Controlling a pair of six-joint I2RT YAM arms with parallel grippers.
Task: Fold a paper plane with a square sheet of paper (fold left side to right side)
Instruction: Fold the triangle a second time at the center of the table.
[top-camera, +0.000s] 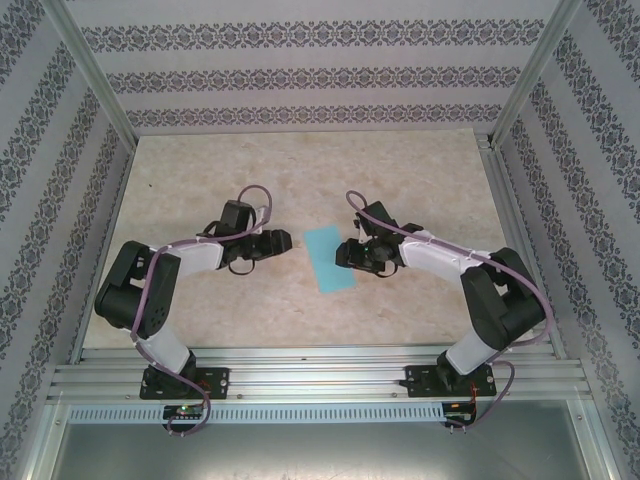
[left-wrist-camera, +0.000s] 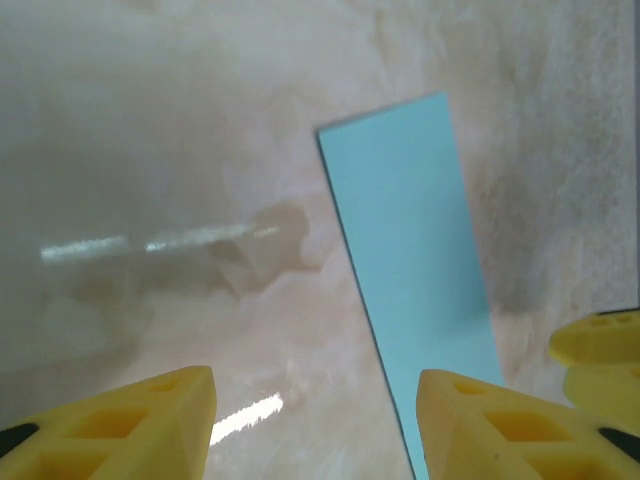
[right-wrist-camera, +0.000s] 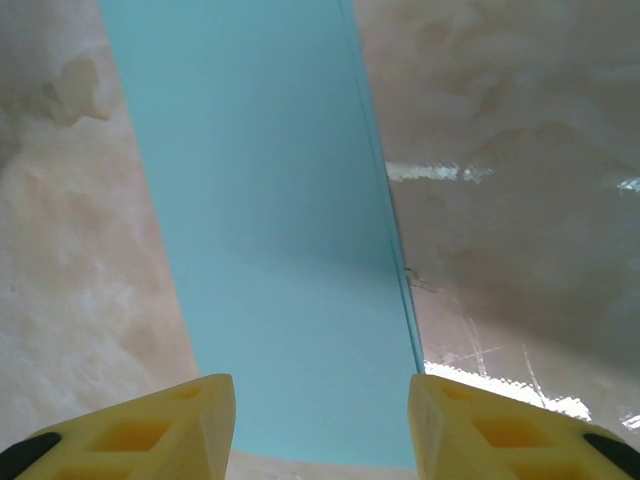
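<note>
The square sheet of paper (top-camera: 330, 258) lies flat on the table as a narrow light-blue rectangle, doubled over, with two layered edges along its side in the right wrist view. My left gripper (top-camera: 283, 240) hovers just left of it, open and holding nothing. In the left wrist view the paper (left-wrist-camera: 410, 240) runs under the right-hand finger of that gripper (left-wrist-camera: 312, 400). My right gripper (top-camera: 345, 250) sits at the sheet's right edge, open. Its fingers straddle the near end of the paper (right-wrist-camera: 270, 220) with nothing between them (right-wrist-camera: 320, 395).
The table (top-camera: 300, 170) is a pale marbled surface, ringed by an aluminium frame (top-camera: 320, 375) and patterned walls. A yellow fingertip of the right gripper (left-wrist-camera: 600, 350) shows at the right edge of the left wrist view, close beside the paper.
</note>
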